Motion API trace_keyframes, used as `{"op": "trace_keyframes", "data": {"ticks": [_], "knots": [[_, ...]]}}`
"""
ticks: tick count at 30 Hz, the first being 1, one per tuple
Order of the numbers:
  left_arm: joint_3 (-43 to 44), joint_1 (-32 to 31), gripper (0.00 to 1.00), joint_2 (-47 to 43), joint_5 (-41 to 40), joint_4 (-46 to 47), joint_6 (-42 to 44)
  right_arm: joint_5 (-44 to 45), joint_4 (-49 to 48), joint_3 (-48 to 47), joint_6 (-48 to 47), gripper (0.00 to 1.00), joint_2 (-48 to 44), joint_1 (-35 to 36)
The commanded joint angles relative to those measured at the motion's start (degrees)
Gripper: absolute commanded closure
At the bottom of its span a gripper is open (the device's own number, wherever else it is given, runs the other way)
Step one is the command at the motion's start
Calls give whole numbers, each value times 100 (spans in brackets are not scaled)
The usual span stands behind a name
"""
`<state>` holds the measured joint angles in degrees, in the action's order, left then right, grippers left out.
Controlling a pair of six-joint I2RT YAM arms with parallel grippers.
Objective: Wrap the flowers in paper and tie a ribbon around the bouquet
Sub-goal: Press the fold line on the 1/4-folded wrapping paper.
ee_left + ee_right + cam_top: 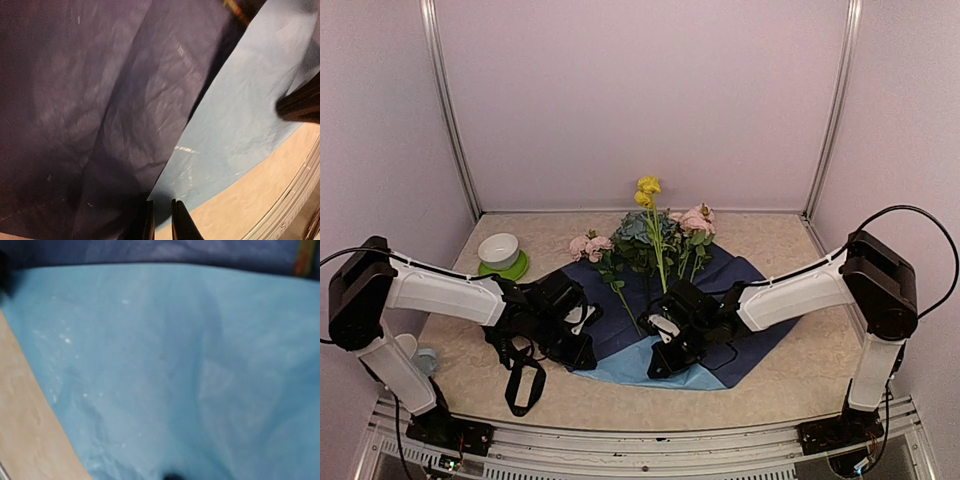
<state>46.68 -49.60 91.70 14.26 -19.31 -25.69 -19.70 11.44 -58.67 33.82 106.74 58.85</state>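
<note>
The paper (pixel 745 285) lies on the table (pixel 800 370) navy side up, its near edge turned over light blue, with the flowers (pixel 655 240) on its far half. The left gripper (pixel 162 222), jaws nearly together, is still closing at the fold. The right gripper (pixel 665 350) is closed at the blue flap, though I cannot tell whether it has a hold. The sheet is thin and creased, so it is best lifted slowly and evenly over the stiff stems.

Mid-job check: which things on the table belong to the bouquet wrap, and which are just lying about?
Job: flowers, paper, ribbon.
Lying about: white bowl on green saucer; small pale-blue object beside the left arm.
</note>
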Motion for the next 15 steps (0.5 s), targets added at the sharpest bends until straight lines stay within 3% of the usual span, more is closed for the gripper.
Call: {"op": "trace_keyframes", "data": {"ticks": [1,8,12,15], "knots": [[-200,-120,86,-4,392,168,87,21,458,-171,-110,100,203,84],[-455,-86,87,178,210,-58,44,183,711,-422,-85,100,172,107],[-587,-76,87,121,247,-124,-25,734,1337,-1143,-409,100,139,390],[-600,-67,87,71,240,-160,-19,403,1036,-1356,-649,100,109,589]]}}
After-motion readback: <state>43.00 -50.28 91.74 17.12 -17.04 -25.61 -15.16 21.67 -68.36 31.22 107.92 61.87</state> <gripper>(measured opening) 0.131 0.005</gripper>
